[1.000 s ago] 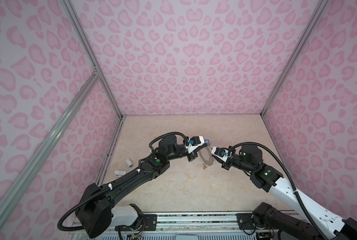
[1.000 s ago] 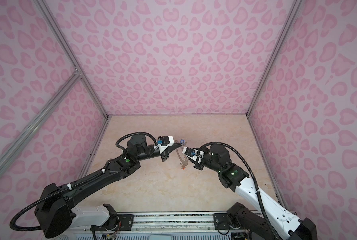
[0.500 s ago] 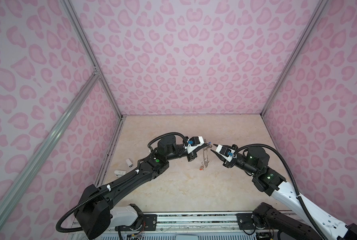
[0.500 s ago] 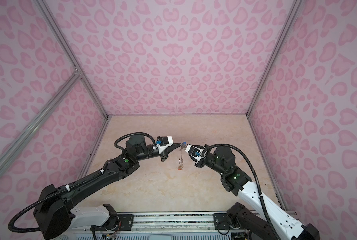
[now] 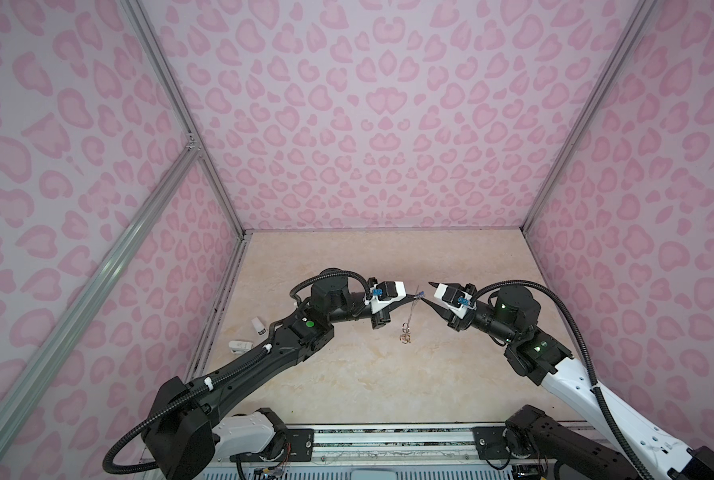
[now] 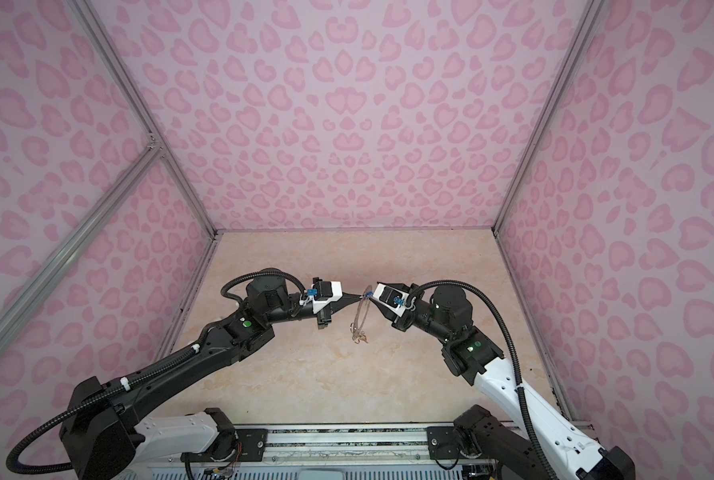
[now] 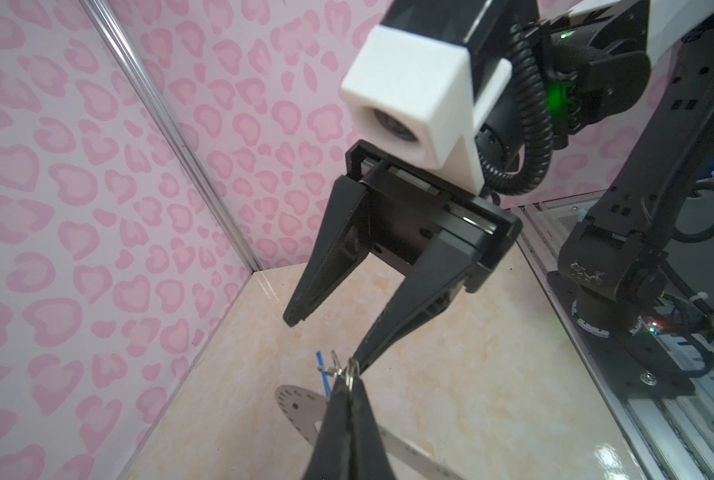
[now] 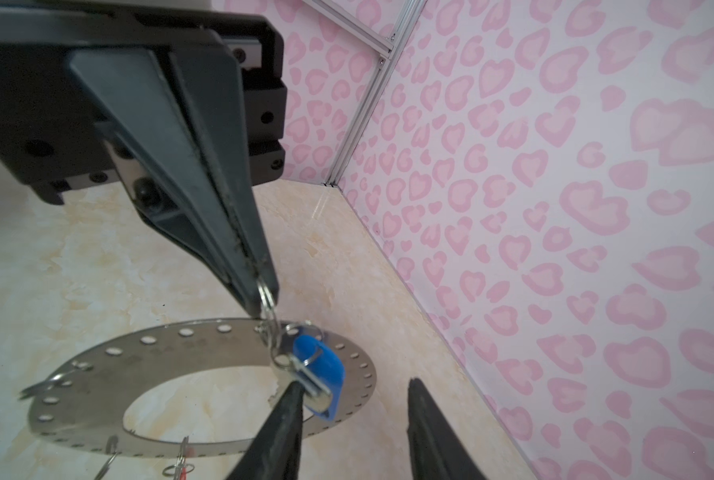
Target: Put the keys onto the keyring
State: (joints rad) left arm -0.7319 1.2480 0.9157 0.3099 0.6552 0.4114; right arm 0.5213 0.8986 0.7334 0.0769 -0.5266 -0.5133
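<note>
Quick update: the right gripper has just let go. A second ago its jaws were nearly closed, right up against the keyring. Now they're parted with nothing between them, and one finger is just beside the blue-tagged key, maybe still brushing it, I can't tell.

The left gripper has shifted a little. Its jaws are pinched tight on a small wire ring at the rim, so the whole keyring dangles from it in the air above the bench. It has also swung round, and in a top view it's now almost edge-on where before you could see its face.

The blue key stays up by the rim right under the left jaws instead of dropping, so my guess is it's hooked on. The orange-red one hangs off the bottom edge. If both really are threaded, this is basically done; next would be setting it down.
</note>
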